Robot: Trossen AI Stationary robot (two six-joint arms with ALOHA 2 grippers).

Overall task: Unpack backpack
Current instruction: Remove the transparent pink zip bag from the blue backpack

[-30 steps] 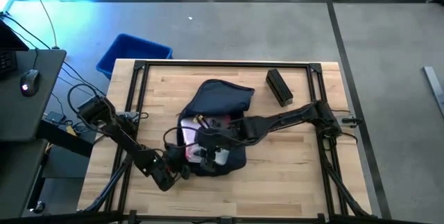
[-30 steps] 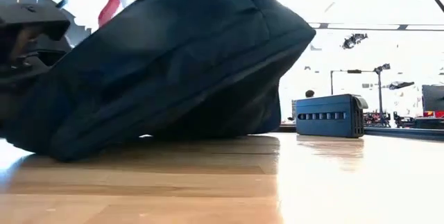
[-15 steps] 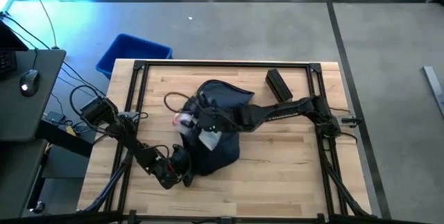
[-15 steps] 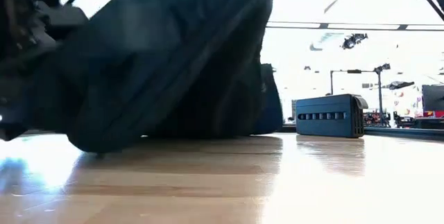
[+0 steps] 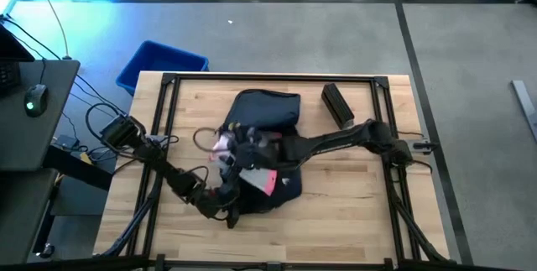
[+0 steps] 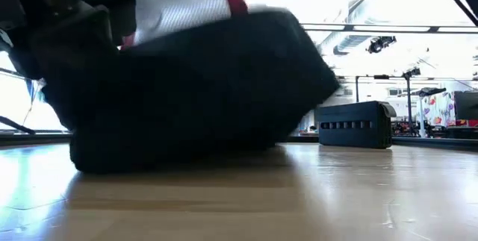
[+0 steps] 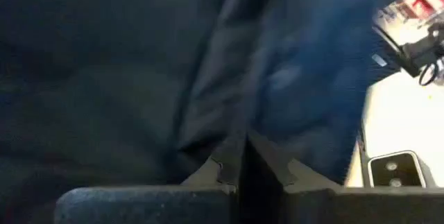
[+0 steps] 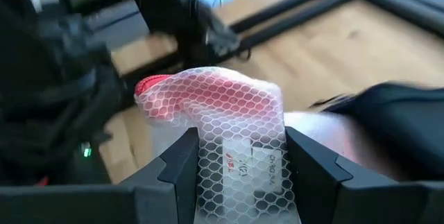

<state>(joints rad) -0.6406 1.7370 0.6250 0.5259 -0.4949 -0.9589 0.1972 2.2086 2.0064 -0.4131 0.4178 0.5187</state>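
The dark navy backpack (image 5: 267,120) lies on its side in the middle of the table and fills the low view (image 6: 194,92). My left gripper (image 5: 232,213) is at its near edge, shut on navy fabric (image 7: 291,78). My right gripper (image 5: 252,164) is over the backpack's near half, shut on a white net packet with red inside and a label (image 8: 232,123). From above the packet shows white and pink (image 5: 262,179). In the low view it sits on top of the backpack (image 6: 190,6). My left gripper (image 7: 243,163) pinches a fold of the backpack's navy fabric (image 7: 229,123) at the backpack's near edge, coming level from the table's left. The backpack rests on the table. My right gripper (image 8: 236,151) holds the net packet between its two fingers (image 8: 182,165), which stand on its two sides near the label (image 8: 239,160). The packet's red end (image 8: 159,89) sticks out past the fingertips.
A small black box (image 5: 337,105) lies on the table near the far right corner, also in the low view (image 6: 355,124). A bright blue bin (image 5: 159,63) stands on the floor beyond the far left corner. Bare wood lies along the near edge and to the right.
My right gripper has moved from the backpack's near end toward the far side and brought the white and red packet out on top. The backpack was tipped up and bunched, and is still tilted. My left gripper has slid right along the near edge, keeping its hold.
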